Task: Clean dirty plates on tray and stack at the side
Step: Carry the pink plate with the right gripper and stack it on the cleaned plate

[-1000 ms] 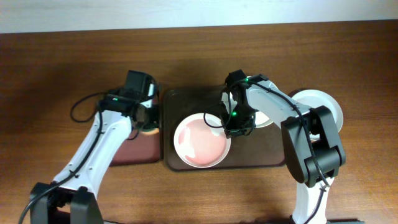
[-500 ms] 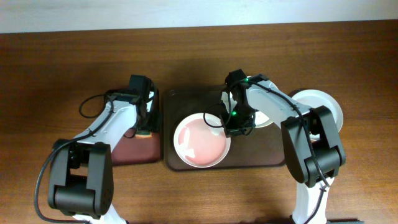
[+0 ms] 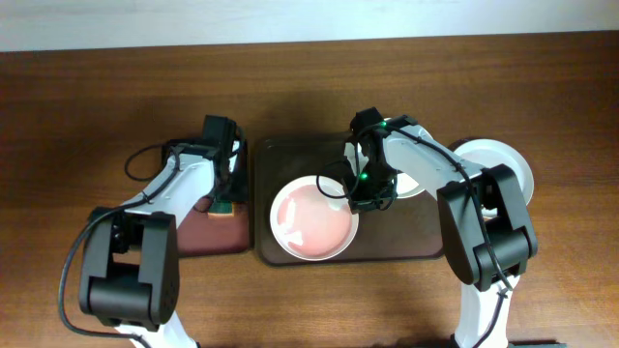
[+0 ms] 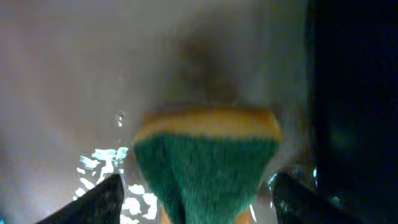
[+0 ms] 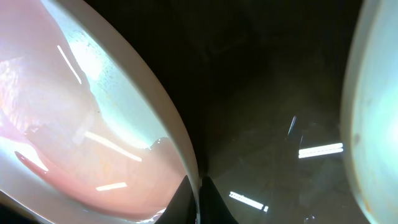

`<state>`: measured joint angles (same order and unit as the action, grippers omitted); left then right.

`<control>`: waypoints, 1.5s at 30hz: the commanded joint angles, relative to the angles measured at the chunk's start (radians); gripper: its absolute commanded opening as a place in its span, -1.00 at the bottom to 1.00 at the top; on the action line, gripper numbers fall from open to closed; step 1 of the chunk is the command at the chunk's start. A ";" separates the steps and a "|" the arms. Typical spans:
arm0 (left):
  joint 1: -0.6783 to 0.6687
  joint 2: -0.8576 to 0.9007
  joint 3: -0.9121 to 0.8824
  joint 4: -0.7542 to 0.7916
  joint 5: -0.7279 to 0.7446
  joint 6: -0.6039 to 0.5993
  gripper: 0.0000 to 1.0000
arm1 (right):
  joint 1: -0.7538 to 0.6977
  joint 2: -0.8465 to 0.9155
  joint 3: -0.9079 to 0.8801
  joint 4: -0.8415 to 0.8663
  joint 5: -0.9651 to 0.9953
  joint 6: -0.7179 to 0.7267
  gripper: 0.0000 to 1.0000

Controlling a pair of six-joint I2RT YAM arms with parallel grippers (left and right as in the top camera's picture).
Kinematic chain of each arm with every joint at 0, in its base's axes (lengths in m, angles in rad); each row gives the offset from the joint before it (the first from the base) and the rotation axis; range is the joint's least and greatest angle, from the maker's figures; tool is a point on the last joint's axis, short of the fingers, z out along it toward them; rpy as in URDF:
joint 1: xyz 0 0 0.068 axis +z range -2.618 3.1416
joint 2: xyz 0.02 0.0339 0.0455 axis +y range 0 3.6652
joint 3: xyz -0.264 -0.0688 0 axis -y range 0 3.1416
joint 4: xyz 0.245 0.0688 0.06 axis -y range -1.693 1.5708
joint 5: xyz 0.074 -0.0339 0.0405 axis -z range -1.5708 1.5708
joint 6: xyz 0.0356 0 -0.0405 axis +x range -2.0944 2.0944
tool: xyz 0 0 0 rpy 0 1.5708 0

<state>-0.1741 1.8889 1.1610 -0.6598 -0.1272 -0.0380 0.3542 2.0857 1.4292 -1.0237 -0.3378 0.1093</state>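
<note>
Large tray [image 3: 416, 242] sits in the middle of the table [image 3: 87, 97]. Small tray [image 3: 198, 237] lies just beside its left edge.

Left plate [image 3: 309, 220] lies in the large tray's left half. Rear plate [image 3: 418, 184] lies in the right rear part of that tray, mostly under my right arm. Whether the two rims touch I cannot tell.

Side plate [image 3: 505, 162] rests on the table, just off the large tray's right rear corner.

Sponge [image 4: 208, 155] lies on the small tray toward its right rear, between the fingers of my left gripper [image 3: 224, 193].

My right gripper [image 3: 360, 198] is at the left plate's right rim, between the two plates in the tray.
</note>
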 commanded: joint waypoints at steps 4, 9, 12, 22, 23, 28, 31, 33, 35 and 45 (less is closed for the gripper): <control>0.000 0.000 0.005 -0.128 0.079 0.005 -0.73 | 0.005 -0.015 -0.007 -0.005 0.032 0.008 -0.92; 0.000 0.000 0.005 -0.161 0.079 0.005 0.45 | 0.005 -0.015 0.013 -0.009 0.032 0.008 -0.92; 0.000 0.000 0.005 -0.161 0.079 0.005 0.45 | 0.005 -0.061 0.040 -0.008 0.037 0.008 -0.92; 0.002 0.000 0.005 -0.160 0.079 0.005 0.38 | 0.056 -0.400 0.047 -0.006 0.497 0.001 -0.92; 0.001 0.000 0.005 -0.160 0.079 0.005 0.38 | 0.087 -0.415 0.047 -0.002 0.556 0.001 -0.92; 0.000 0.000 0.005 -0.158 0.079 0.005 0.39 | 0.323 -0.421 0.047 0.034 0.873 0.073 -0.92; 0.002 0.000 0.005 -0.152 0.079 0.005 0.39 | 0.417 -0.421 0.047 0.034 1.069 0.175 -0.92; 0.002 0.000 0.005 -0.152 0.079 0.005 0.39 | 0.491 -0.421 0.047 0.037 1.256 0.223 -0.92; 0.002 0.000 0.005 -0.152 0.079 0.005 0.39 | 0.524 -0.420 0.047 0.039 1.333 0.245 -0.92; 0.002 0.000 0.005 -0.143 0.080 0.005 0.40 | 0.536 -0.419 0.047 0.076 1.534 0.156 -0.92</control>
<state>-0.1745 1.8893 1.1679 -0.8070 -0.0559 -0.0372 0.8818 1.6836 1.4559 -0.9535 1.0893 0.2867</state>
